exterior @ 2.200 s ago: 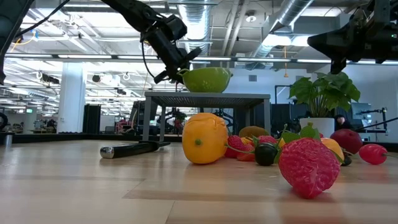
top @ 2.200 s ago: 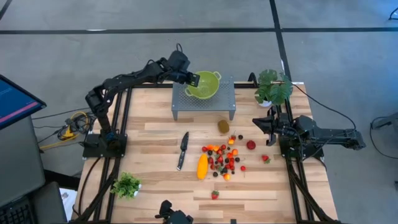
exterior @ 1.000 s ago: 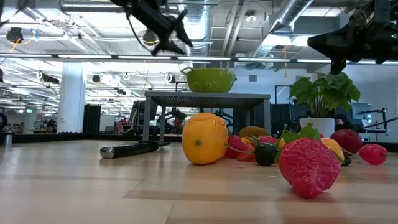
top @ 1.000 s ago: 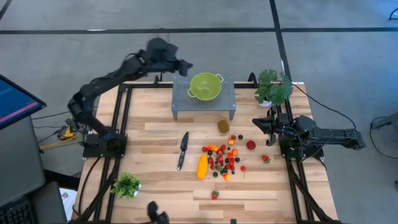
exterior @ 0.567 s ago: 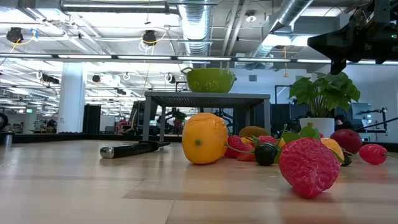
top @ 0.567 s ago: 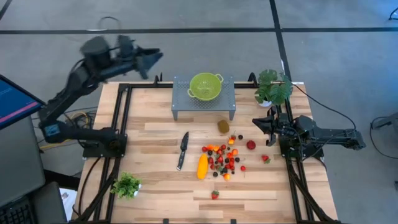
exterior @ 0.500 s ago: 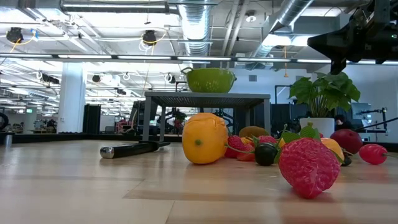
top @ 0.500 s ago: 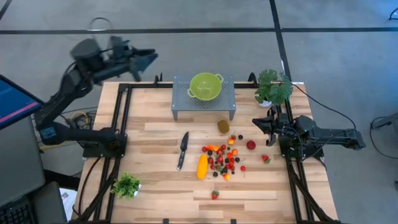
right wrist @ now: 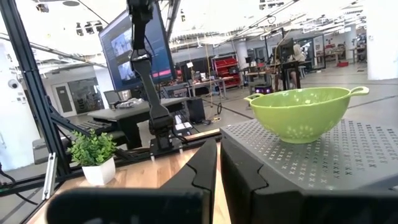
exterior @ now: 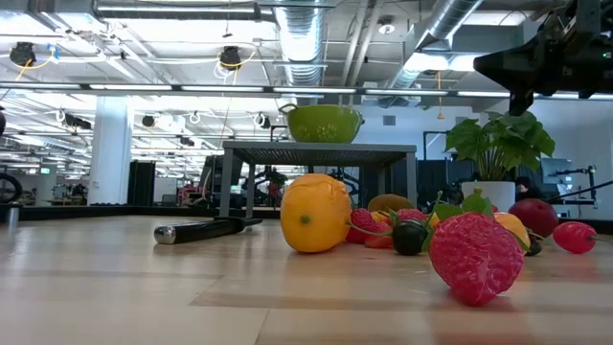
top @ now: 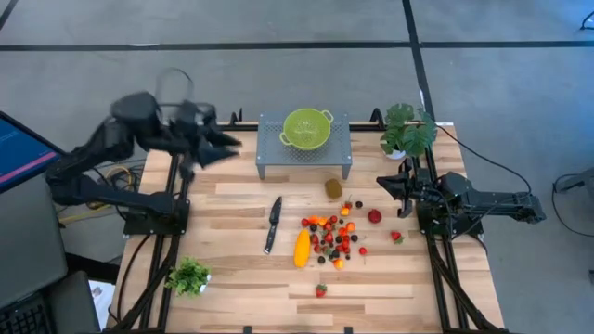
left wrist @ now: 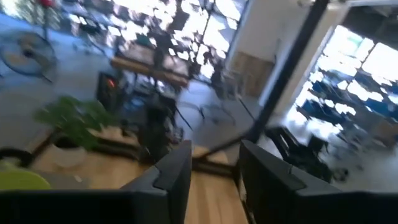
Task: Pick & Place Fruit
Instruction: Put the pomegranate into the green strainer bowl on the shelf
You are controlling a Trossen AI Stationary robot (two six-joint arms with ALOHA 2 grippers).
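Observation:
The fruit point(top: 334, 237) lies in a loose heap of small red, orange and dark pieces on the wooden table, right of centre. An elongated yellow-orange fruit point(top: 302, 248) rests at the heap's left, a brown kiwi point(top: 333, 187) just beyond it, and one strawberry point(top: 320, 290) lies apart near the front edge. My left gripper point(top: 230, 146) hovers high over the table's far left corner, pointing right; it is open point(left wrist: 214, 180) with nothing between its fingers. My right gripper point(top: 382, 183) waits at the right edge, shut point(right wrist: 219, 167), holding nothing.
A green colander point(top: 306, 127) sits on a grey perforated stand point(top: 278, 156) at the far middle. A black-handled knife point(top: 272, 223) lies left of the fruit. Potted plants stand at the far right point(top: 406, 128) and near left point(top: 188, 276). Bare wood shows at the near left.
My left gripper has drawn away from the colander, swinging up and out past the table's far left corner, then coming back a little toward the near side as the arm folds in. The colander stays on the stand. The right arm has kept still.

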